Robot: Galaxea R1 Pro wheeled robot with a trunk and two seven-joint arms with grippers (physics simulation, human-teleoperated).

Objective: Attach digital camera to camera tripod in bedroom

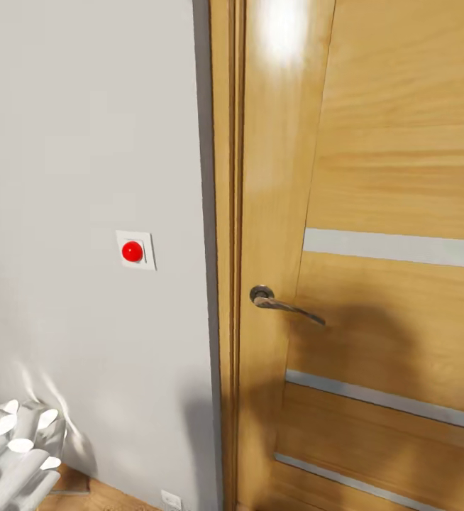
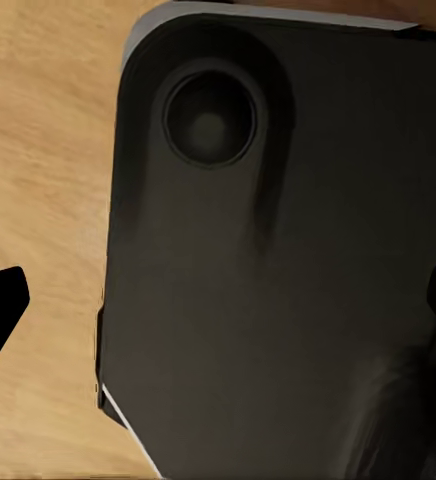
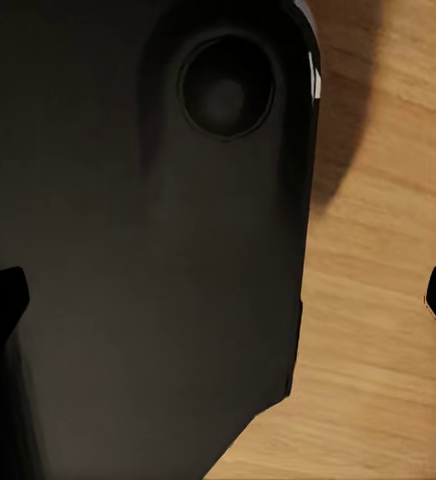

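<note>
**Facing a closed door**

In the head view, a cluster of white tubes (image 1: pixel 12 454) sits low at the left, then a grey wall (image 1: pixel 83 142) with a red button (image 1: pixel 132 251), then a wooden door (image 1: pixel 374 177) with a metal lever handle (image 1: pixel 283 304) and 3 pale stripes.

Each wrist view looks down on the robot's dark base (image 2: pixel 278 280) over wood floor (image 2: pixel 38 150). The left gripper (image 2: pixel 223 305) and right gripper (image 3: pixel 223 295) both stand spread, nothing between the fingertips. No camera or tripod is visible here.

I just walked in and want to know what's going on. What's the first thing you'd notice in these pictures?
The bright red round button on its white plate jumps out first, on the grey wall left of the door. Next comes the big wooden door with pale stripes and a curved metal handle, filling the right side of the head view. Both wrist views look down at a dark rounded panel over a light wood floor.
</note>
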